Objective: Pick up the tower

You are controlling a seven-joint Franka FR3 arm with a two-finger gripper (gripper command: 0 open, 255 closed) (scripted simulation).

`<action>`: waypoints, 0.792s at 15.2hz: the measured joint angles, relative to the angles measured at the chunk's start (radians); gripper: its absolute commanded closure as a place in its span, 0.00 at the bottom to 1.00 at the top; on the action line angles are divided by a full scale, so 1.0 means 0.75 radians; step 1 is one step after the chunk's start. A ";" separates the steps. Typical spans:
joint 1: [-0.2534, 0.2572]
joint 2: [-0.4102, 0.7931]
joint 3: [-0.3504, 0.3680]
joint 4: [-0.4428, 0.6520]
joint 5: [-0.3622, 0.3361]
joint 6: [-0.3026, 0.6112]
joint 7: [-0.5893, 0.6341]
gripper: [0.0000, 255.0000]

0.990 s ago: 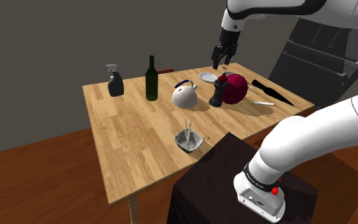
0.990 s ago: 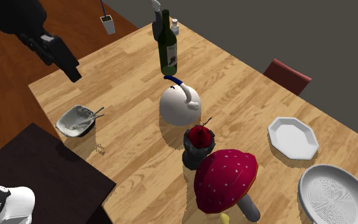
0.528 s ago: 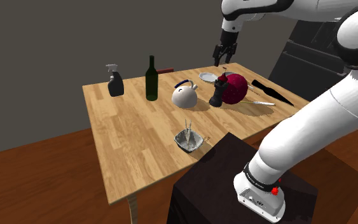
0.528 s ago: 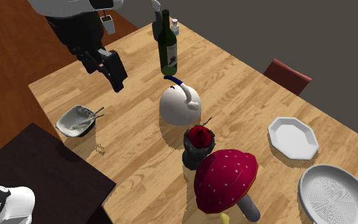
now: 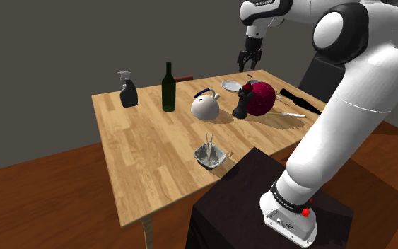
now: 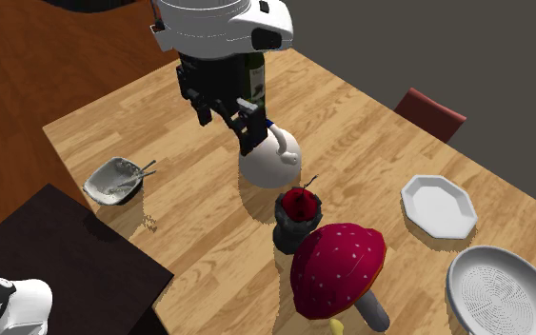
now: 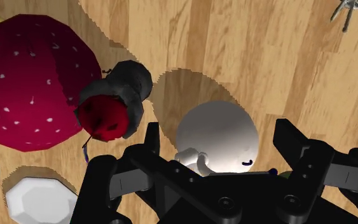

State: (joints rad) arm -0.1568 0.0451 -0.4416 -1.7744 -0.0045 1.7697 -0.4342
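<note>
The tower (image 5: 242, 101) is a small dark grey chess-rook shape with a red top, standing upright on the wooden table (image 5: 148, 155). It stands between a white kettle (image 5: 205, 106) and a big red spotted mushroom (image 5: 262, 97). My black gripper (image 5: 247, 65) hangs open high above the kettle, holding nothing. In the second exterior view the gripper (image 6: 226, 128) appears in front of the kettle (image 6: 270, 157), with the tower (image 6: 297, 221) lower down beside the mushroom (image 6: 337, 269). In the wrist view the tower (image 7: 114, 102) lies off to one side of the gripper (image 7: 219, 137), and the kettle (image 7: 217, 137) shows far below between the fingers.
A green bottle (image 5: 168, 88) and a dark spray bottle (image 5: 127, 90) stand at the back of the table. A grey bowl with utensils (image 5: 210, 154) sits near the front edge. A white octagonal plate (image 6: 438, 205), a round colander (image 6: 499, 290) and a long black object (image 5: 302, 102) lie beyond the mushroom.
The arm has swung over the table; in the second exterior view the gripper moved right, from the table's left corner to over the kettle. The fingers stayed open. Nothing on the table moved.
</note>
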 measured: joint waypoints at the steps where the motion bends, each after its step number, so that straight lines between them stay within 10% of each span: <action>1: -0.020 0.055 -0.016 0.049 0.023 -0.005 -0.030 0.00; 12: -0.306 0.692 -0.048 0.756 0.276 -0.187 -0.200 0.00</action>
State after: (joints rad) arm -0.3860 0.5639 -0.4779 -1.2073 0.2022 1.6291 -0.5843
